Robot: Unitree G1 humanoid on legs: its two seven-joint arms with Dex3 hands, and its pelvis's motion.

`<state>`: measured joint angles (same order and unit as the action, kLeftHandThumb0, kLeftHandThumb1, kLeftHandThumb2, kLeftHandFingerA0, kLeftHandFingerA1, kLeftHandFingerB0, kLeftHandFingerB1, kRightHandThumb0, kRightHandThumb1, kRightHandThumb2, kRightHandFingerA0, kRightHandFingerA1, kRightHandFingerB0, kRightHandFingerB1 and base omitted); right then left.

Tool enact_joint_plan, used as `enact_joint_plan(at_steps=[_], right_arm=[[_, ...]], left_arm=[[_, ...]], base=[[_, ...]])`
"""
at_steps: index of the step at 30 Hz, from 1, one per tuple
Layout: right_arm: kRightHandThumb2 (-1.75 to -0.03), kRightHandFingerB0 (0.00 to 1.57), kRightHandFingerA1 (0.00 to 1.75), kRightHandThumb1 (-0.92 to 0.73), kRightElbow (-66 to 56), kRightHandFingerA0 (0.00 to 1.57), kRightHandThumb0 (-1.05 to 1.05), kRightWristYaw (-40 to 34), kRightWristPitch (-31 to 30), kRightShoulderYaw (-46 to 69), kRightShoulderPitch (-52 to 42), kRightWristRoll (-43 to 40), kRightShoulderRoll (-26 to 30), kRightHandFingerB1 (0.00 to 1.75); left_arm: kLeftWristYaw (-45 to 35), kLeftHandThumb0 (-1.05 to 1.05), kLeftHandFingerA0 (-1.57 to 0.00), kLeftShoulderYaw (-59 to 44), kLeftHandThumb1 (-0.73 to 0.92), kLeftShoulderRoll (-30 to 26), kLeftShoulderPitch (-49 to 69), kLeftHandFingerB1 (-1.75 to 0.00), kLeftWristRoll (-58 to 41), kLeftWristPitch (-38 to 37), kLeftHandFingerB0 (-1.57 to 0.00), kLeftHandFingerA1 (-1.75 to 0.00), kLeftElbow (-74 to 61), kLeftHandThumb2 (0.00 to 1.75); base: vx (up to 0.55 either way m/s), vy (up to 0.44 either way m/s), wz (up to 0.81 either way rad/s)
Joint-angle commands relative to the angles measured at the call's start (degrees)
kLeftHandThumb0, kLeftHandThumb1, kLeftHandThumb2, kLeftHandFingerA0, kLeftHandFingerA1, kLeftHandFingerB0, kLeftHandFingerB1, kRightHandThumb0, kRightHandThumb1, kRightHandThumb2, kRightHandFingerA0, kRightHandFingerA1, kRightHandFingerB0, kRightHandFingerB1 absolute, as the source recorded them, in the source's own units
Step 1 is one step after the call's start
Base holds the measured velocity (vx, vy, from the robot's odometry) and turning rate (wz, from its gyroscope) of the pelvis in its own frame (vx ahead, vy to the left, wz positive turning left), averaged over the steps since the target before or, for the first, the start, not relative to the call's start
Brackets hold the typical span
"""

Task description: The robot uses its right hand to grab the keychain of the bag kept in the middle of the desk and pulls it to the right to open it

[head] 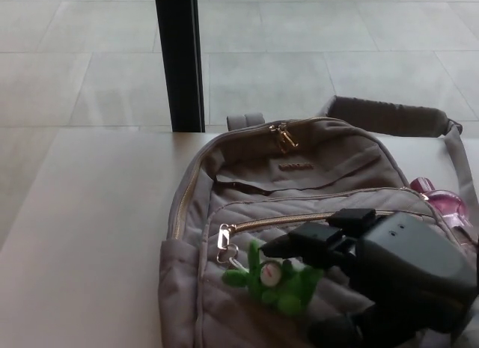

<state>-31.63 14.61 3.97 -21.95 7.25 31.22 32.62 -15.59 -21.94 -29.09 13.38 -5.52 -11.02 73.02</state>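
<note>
A grey quilted backpack (299, 176) lies flat in the middle of the desk (90, 236). Its front-pocket zipper (299, 218) runs gold across the bag and looks closed, with the pull (223, 236) at the left end. A green plush keychain (273, 279) hangs from that pull and rests on the bag. My right hand (374, 277) comes in from the lower right and hovers just right of the plush, its fingers (296, 245) apart, two above the toy and the thumb below. The plush is between them but not clamped. The left hand does not show.
A second gold zipper pull (284, 137) sits at the bag's top edge. A grey shoulder strap (389, 116) trails off to the back right. A pink object (441, 202) peeks out beside the bag on the right. A black post (179, 60) stands behind the desk.
</note>
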Motion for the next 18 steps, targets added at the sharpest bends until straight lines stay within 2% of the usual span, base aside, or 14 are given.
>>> enact_joint_plan(at_steps=[1, 2, 3, 4, 5, 8, 9, 10, 11, 13, 15, 16, 18], right_arm=[[-0.87, 0.27, 0.81, -0.65, -1.01, 0.54, -0.98, 1.26, 3.62, -0.25, -0.9, 2.1, -0.65, 0.47], [-0.89, 0.26, 0.78, -0.65, -1.63, 0.51, -0.98, 2.2, 3.14, -0.06, -0.82, 2.53, -0.62, 0.48], [-0.65, 0.3, 0.8, -0.84, -1.18, 0.53, -0.94, 2.03, 3.81, 0.17, -0.83, 2.31, -0.63, 0.43], [-1.11, 0.24, 0.77, -0.69, -1.1, 0.53, -0.98, 1.69, 4.2, 0.4, -0.98, 3.02, -0.51, 0.51], [-0.65, 0.29, 0.78, -0.84, -0.67, 0.53, -0.94, 1.34, 4.91, 0.63, -0.95, 3.66, -0.23, 0.44], [-0.66, 0.27, 0.83, -0.85, -0.63, 0.53, -0.96, 2.09, 4.58, 1.37, -1.41, 4.54, 0.12, 0.46], [-0.89, 0.24, 0.82, -0.66, -0.86, 0.55, -1.01, 2.8, 3.95, 1.57, -1.51, 5.4, 0.26, 0.5], [-0.89, 0.24, 0.82, -0.66, -0.84, 0.55, -1.01, 3.07, 3.79, 1.72, -1.59, 5.38, 0.25, 0.5], [-0.64, 0.28, 0.86, -0.82, -0.51, 0.56, -0.95, 3.33, 3.85, 2.11, -1.77, 5.51, 0.48, 0.46], [-0.65, 0.28, 0.92, -0.82, -0.11, 0.58, -0.94, 2.99, 4.19, 2.3, -2.16, 6.15, 0.18, 0.45], [-0.64, 0.29, 0.91, -0.81, -0.1, 0.59, -0.93, 3.25, 4.22, 2.55, -2.49, 5.97, -0.1, 0.44], [-0.65, 0.32, 0.83, -0.81, 0.28, 0.65, -0.9, 2.75, 4.95, 2.38, -2.56, 6.42, -0.21, 0.44], [-0.65, 0.31, 0.81, -0.82, 0.48, 0.69, -0.88, 2.66, 6.01, 1.94, -2.76, 7.37, -0.27, 0.44]], left_arm=[[0.12, -0.62, -0.48, 0.5, 0.7, -0.98, 0.24, -0.31, 0.08, -1.31, -0.29, -0.48, 0.31, 0.61], [-0.74, -0.63, -0.47, 0.27, 0.7, -1.1, 0.24, -0.31, -0.32, -1.32, -0.28, -0.51, 0.14, 0.61], [-1.51, -0.65, -0.44, -0.04, 0.7, -1.05, 0.52, -0.31, -0.84, -1.29, -0.27, -0.5, -0.52, 0.61], [-1.45, -0.65, -0.44, -0.14, 0.69, -1.03, 0.44, -0.31, -0.94, -1.19, -0.27, -0.5, -0.37, 0.61], [-1.13, -0.65, -0.44, 0.05, 0.7, -1.05, 0.43, -0.31, -0.72, -1.26, -0.28, -0.49, -0.39, 0.61], [-0.28, -0.66, -0.46, 0.98, 0.72, -1.2, 0.4, -0.31, 0.37, -1.61, -0.31, -0.48, 0.02, 0.62], [-0.27, -0.66, -0.47, 1.33, 0.72, -1.33, 0.42, -0.31, 0.61, -1.64, -0.32, -0.48, 0.04, 0.62], [-0.24, -0.66, -0.47, 1.48, 0.72, -1.39, 0.46, -0.31, 0.66, -1.72, -0.32, -0.48, 0.05, 0.62], [-0.59, -0.64, -0.46, 1.25, 0.72, -1.35, 0.35, -0.32, 0.12, -1.3, -0.32, -0.49, 0.07, 0.62], [-0.14, -0.64, -0.47, 2.06, 0.73, -1.52, 0.34, -0.31, 0.91, -1.85, -0.32, -0.49, 0.24, 0.62], [-0.18, -0.64, -0.47, 2.1, 0.72, -1.48, 0.15, -0.32, 0.6, -1.6, -0.34, -0.51, 0.14, 0.62], [-0.28, -0.63, -0.47, 2.17, 0.73, -1.49, 0.15, -0.32, 0.56, -1.65, -0.36, -0.51, 0.08, 0.62], [-0.34, -0.64, -0.46, 2.46, 0.73, -1.42, 0.16, -0.32, 0.59, -1.88, -0.35, -0.5, 0.1, 0.62]], base=[[0.0, 0.0, 0.0], [0.0, 0.0, 0.0], [0.0, 0.0, 0.0], [0.0, 0.0, 0.0], [0.0, 0.0, 0.0], [0.0, 0.0, 0.0], [0.0, 0.0, 0.0], [0.0, 0.0, 0.0], [0.0, 0.0, 0.0], [0.0, 0.0, 0.0], [0.0, 0.0, 0.0], [0.0, 0.0, 0.0], [0.0, 0.0, 0.0]])
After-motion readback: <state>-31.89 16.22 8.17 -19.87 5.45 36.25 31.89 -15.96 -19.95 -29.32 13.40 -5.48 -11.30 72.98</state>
